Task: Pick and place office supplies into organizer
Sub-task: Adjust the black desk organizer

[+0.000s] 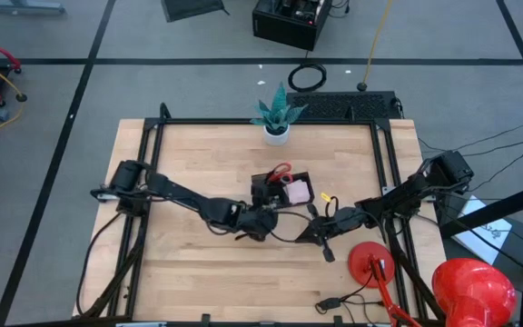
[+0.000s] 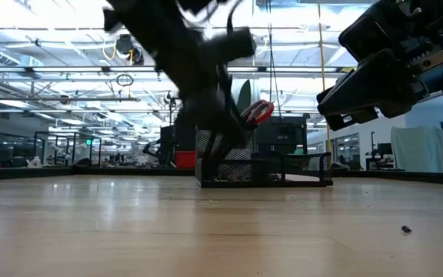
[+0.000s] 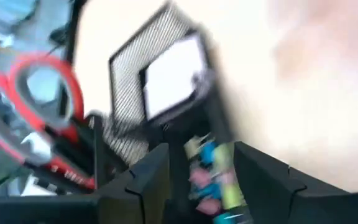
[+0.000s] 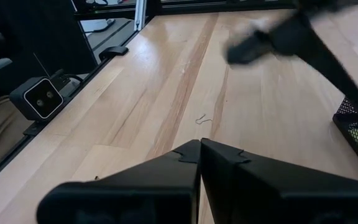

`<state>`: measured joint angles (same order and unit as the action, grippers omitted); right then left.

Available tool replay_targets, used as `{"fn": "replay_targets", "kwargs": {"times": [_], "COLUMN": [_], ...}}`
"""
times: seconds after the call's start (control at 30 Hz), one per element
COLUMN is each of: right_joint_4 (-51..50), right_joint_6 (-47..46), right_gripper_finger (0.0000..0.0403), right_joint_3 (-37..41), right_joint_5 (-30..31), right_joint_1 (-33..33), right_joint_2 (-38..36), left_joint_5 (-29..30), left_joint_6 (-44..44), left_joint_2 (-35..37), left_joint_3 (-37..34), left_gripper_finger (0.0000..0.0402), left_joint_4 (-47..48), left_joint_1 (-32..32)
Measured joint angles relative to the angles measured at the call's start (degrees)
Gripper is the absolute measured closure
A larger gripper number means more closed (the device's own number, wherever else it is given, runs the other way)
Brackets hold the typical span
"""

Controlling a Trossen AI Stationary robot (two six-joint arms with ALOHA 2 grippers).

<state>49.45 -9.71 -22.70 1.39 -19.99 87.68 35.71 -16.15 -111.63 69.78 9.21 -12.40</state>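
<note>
The black mesh organizer [image 1: 284, 189] stands at the table's middle, with the red-handled scissors [image 1: 280, 170] upright in its far part and the pink sticky-note pad [image 1: 299, 191] in it. My left gripper [image 1: 263, 213] hovers at its near left side, open. In the left wrist view its fingers [image 3: 201, 148] stand over a compartment with small blue, pink and yellow-green clips [image 3: 213, 180]; the scissors [image 3: 36, 106] show beside it. My right gripper [image 1: 312, 234] is shut and empty, just near-right of the organizer, above bare wood [image 4: 201, 146]. The pens and pencil do not show clearly.
A white plant pot [image 1: 276, 134] stands at the far edge behind the organizer. A red round-based object [image 1: 370, 263] sits near the right front, with cables beside it. A tiny dark bit [image 2: 406, 228] lies on the wood. Black frame rails run along the table's sides.
</note>
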Motion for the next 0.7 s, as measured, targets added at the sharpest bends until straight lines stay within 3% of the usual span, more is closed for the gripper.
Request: {"fn": "replay_targets", "kwargs": {"times": [0.27, 0.37, 0.5, 0.7], "right_joint_4": [-0.02, -0.02, -0.02, 0.91], "right_joint_6": [0.07, -0.03, -0.05, 0.10], "right_gripper_finger": [0.0399, 0.0399, 0.0399, 0.0399], "right_joint_3": [-0.02, -0.02, -0.02, -0.04], "right_joint_5": [-0.02, -0.02, -0.03, -0.02], "right_joint_1": [0.00, -0.02, -0.44, -0.39], "right_joint_2": [0.00, 0.00, 0.00, 0.00], "left_joint_5": [-9.76, -13.36, -13.49, -12.67], "left_joint_6": [2.13, 3.45, 4.51, 5.32], "left_joint_2": [2.97, 1.89, 0.42, -2.74], "left_joint_3": [0.15, 0.15, 0.03, 0.06], "left_gripper_finger": [0.0263, 0.0313, 0.0389, 0.0394], "left_joint_4": [0.38, 2.81, 3.87, 5.61], "left_joint_1": [-3.63, -3.96, -3.62, -1.77]}}
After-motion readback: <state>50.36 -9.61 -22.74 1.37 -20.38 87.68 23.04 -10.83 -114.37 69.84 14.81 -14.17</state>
